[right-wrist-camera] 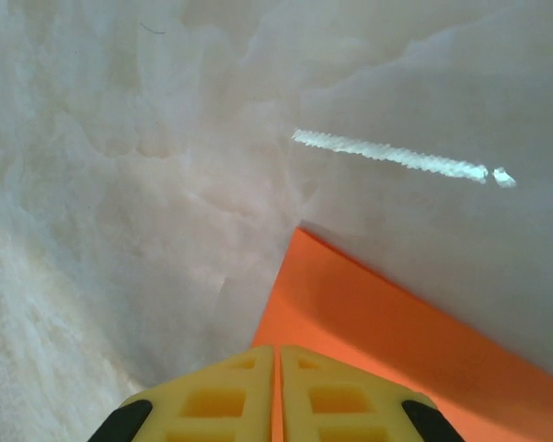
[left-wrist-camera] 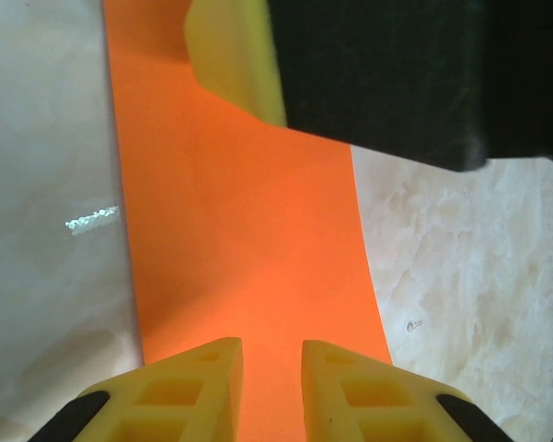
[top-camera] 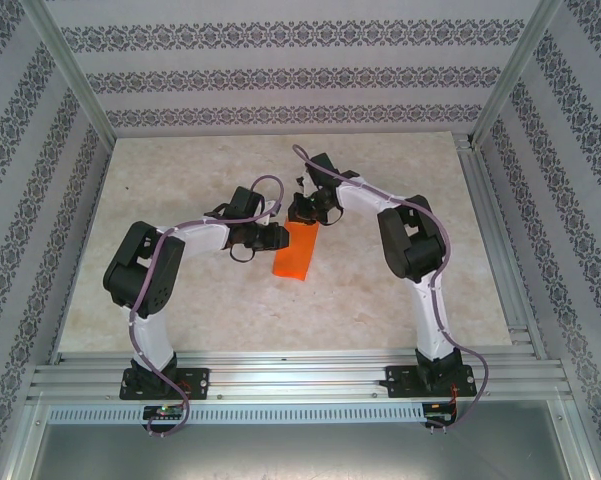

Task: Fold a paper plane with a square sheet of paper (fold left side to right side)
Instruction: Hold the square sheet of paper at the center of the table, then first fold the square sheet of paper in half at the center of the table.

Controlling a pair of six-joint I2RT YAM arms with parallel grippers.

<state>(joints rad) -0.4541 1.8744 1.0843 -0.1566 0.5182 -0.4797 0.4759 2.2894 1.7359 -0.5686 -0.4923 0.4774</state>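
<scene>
At the left of the top view, the left arm bends in from its base and brings the left gripper [top-camera: 277,239] to the left long edge of the square sheet of paper [top-camera: 294,255]. The sheet lies on the pale marbled table [top-camera: 180,180] near its centre, folded over into a narrow orange strip that runs from near to far with a slight tilt. At the strip's far end sits the right gripper [top-camera: 305,216], with its arm sweeping round from the right.

From the left wrist, the left gripper [left-wrist-camera: 271,378] hangs just over the paper [left-wrist-camera: 239,230], which runs away from the camera as a flat band with table on either side. Its yellow fingers [left-wrist-camera: 198,391] stand a narrow gap apart; orange shows through the gap and nothing is pinched between them. At the far end of the band, the right gripper's yellow finger [left-wrist-camera: 232,55] and black body rest on or just above the sheet.

From the right wrist, the right gripper [right-wrist-camera: 276,378] has its two fingers [right-wrist-camera: 212,401] pressed together. A corner of the paper [right-wrist-camera: 396,359] points away from the tips over the table [right-wrist-camera: 166,184]. A thin orange line shows at the seam, but whether the paper is actually pinched there I cannot tell.
</scene>
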